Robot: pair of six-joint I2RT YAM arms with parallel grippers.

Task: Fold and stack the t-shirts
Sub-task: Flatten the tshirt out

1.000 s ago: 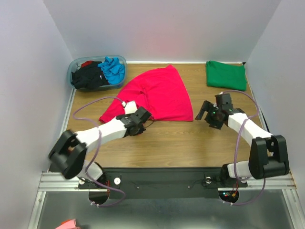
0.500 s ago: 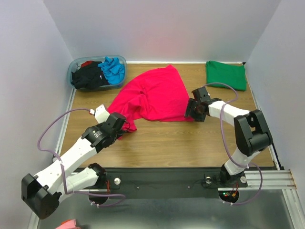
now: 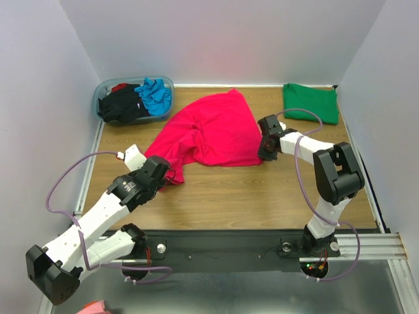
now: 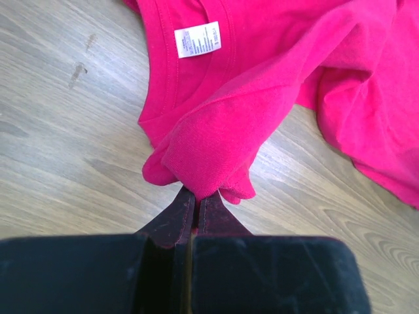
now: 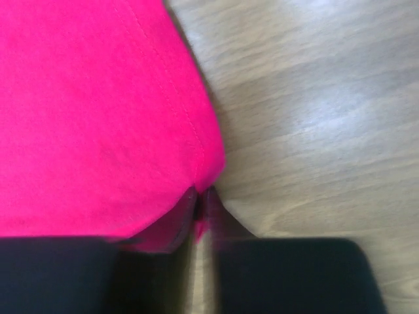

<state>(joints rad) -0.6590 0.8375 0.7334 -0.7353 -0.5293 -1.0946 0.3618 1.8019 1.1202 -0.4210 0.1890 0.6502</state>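
A magenta-red t-shirt (image 3: 213,131) lies crumpled in the middle of the table, its white neck label (image 4: 197,40) showing in the left wrist view. My left gripper (image 3: 167,174) is shut on a bunched fold of the magenta-red t-shirt (image 4: 262,85) at its near-left end. My right gripper (image 3: 262,156) is shut on the hemmed near-right corner of the magenta-red t-shirt (image 5: 98,118). A folded green t-shirt (image 3: 309,103) rests at the far right. Black (image 3: 123,106) and turquoise-blue (image 3: 155,95) t-shirts lie heaped in the tub.
A translucent bluish plastic tub (image 3: 102,87) stands in the far-left corner against the wall. Grey walls close in the table on three sides. Bare wood (image 3: 262,196) stretches between the shirt and the arm bases.
My right gripper moved left to the shirt's near-right corner and shut on it. My left arm pulled back toward the near left, dragging its end of the shirt along.
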